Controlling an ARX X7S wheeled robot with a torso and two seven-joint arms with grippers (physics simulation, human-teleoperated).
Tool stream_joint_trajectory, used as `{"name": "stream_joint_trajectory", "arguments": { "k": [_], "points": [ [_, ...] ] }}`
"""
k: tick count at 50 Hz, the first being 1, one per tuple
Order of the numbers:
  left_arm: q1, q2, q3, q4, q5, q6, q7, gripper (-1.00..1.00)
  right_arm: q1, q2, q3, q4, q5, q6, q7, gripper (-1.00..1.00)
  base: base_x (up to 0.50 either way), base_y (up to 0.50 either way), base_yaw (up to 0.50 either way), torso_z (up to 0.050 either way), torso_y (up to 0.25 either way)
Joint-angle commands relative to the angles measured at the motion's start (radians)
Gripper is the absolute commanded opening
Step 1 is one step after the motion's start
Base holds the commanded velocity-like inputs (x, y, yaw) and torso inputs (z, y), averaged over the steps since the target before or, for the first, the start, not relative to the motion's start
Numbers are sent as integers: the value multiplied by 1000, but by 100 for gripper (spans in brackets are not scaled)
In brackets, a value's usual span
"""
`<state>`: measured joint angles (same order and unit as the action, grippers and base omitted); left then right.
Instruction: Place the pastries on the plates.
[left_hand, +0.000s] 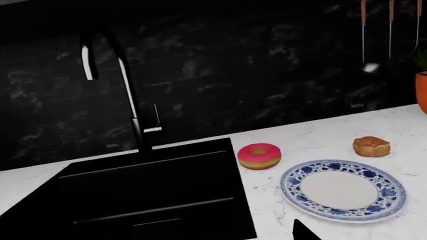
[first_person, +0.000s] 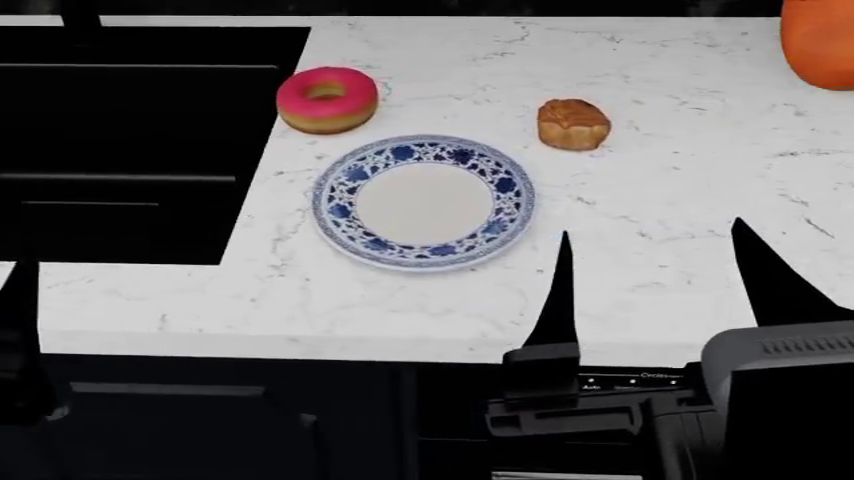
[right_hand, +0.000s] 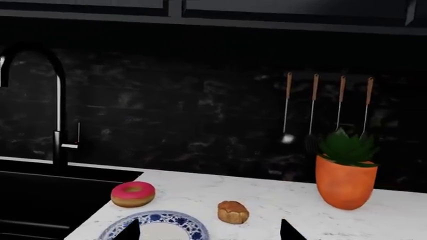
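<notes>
A pink-iced donut (first_person: 327, 98) lies on the white marble counter beside the sink. A golden-brown bun (first_person: 574, 124) sits to its right. Just in front of them is an empty plate with a blue floral rim (first_person: 340, 195). My right gripper (first_person: 661, 285) hovers open over the counter's front edge, nearer than the plate and right of it. In the right wrist view its fingers (right_hand: 130, 231) frame the bun, with the plate at lower left. My left gripper (left_hand: 217, 234) is open low by the sink. Only one fingertip (left_hand: 303, 232) shows; the other is lost against the black basin.
A black sink (first_person: 134, 150) with a tall black faucet (left_hand: 130, 100) fills the counter's left side. An orange pot with a green plant (right_hand: 345, 185) stands at the back right. Utensils (right_hand: 313, 110) hang on the dark wall behind it. The counter's front edge (first_person: 334, 350) is close to me.
</notes>
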<state>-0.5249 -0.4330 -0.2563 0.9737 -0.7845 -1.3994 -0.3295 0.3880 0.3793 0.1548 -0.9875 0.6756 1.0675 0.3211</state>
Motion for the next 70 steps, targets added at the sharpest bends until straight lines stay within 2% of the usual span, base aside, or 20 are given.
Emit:
{"name": "stream_joint_trajectory", "arguments": {
  "k": [1, 9, 11, 17, 31, 34, 70],
  "points": [
    [13, 14, -7, -8, -3, 22, 7, 100, -12, -12, 27, 6, -2, -21, -16, 100, 0, -500, 0, 0, 0],
    [-3, 12, 3, -12, -12, 26, -8, 100, -31, -1, 37, 5, 13, -37, -20, 100, 0, -445, 0, 0, 0],
    [-2, 12, 1, -13, -15, 28, -11, 100, 11, -46, 156, 21, 202, 67, 19, 100, 0, 0, 0, 0, 0],
    [15, 9, -12, 0, -33, 31, -19, 100, 27, -36, 162, 10, 227, 76, 35, 100, 0, 0, 0, 0, 0],
    [20, -4, -8, -2, -52, 47, -42, 100, 29, -4, 120, 15, 191, 44, 44, 100, 477, 0, 0, 0, 0],
    [21, -6, -6, -5, -54, 53, -47, 100, 32, -11, 151, 0, 243, 55, 55, 100, 500, 0, 0, 0, 0],
    [18, -38, 4, -32, -113, 78, -87, 100, 2, 21, 111, 12, 227, 5, 102, 100, 500, 0, 0, 0, 1]
  ]
}}
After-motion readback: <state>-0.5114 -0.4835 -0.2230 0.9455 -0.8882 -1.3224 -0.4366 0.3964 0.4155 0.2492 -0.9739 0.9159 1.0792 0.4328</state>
